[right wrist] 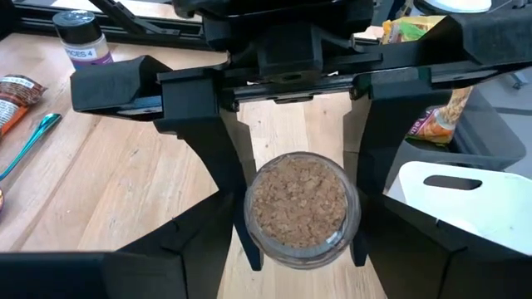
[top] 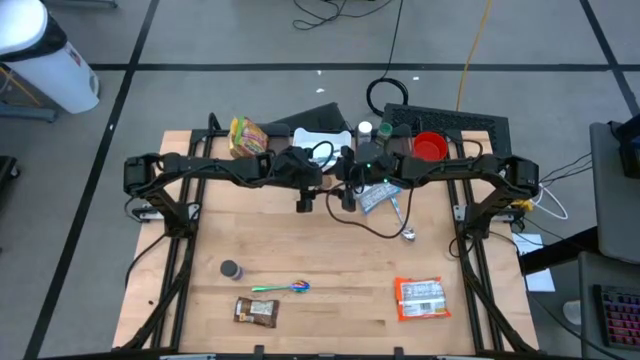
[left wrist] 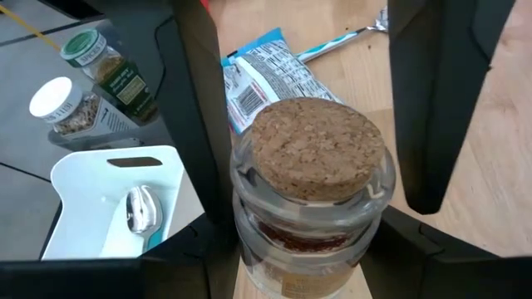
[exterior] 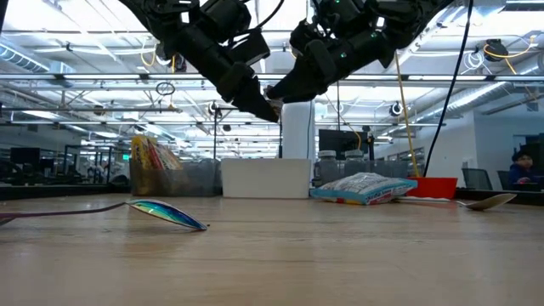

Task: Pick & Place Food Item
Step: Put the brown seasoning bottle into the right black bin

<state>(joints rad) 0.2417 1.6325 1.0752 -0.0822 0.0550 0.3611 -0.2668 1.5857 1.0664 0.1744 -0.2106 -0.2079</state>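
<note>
A glass jar with a cork lid (left wrist: 307,166) (right wrist: 299,203) hangs high over the middle of the table, roughly upright with the lid on top. My left gripper (left wrist: 303,249) (top: 318,186) comes from the table's left and is shut on the jar's lower body. My right gripper (right wrist: 299,249) (top: 337,188) comes from the table's right, open. Its fingers (left wrist: 199,124) stand close on either side of the jar's lid end. In the low view both grippers meet well above the table top (exterior: 272,100). My left gripper pinches the jar's lower body (left wrist: 249,257) between its two fingers, on two opposite sides. The fingers slant down from the table's left. The jar is lifted clear of the table, lid up. My right gripper's fingers flank the lid end (right wrist: 249,208); I cannot tell whether they touch it.
Behind the grippers: a white tray (top: 322,130) with a spoon in it, spice jars (left wrist: 100,75), a yellow snack bag (top: 248,137), a red bowl (top: 428,147). A blue-white packet (top: 378,197) and a spoon (top: 400,215) lie below the right arm. Near edge: small jar (top: 231,269), shiny spoon (top: 285,288), brown bar (top: 255,311), orange packet (top: 420,297).
</note>
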